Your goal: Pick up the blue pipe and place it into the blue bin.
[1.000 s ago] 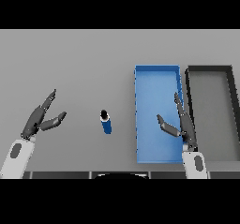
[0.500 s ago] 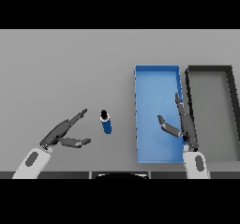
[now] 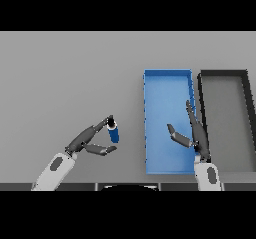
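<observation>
Only one camera here, a head view that looked down from above onto the grey worktop (image 3: 70, 73), facing away from the robot. It sat far enough back to catch both arms coming in from the lower edge, so there was no second view to overlap with.

A big grey table (image 3: 60, 73) fills the whole view. Its top is flat and plain, with soft, even light.
</observation>
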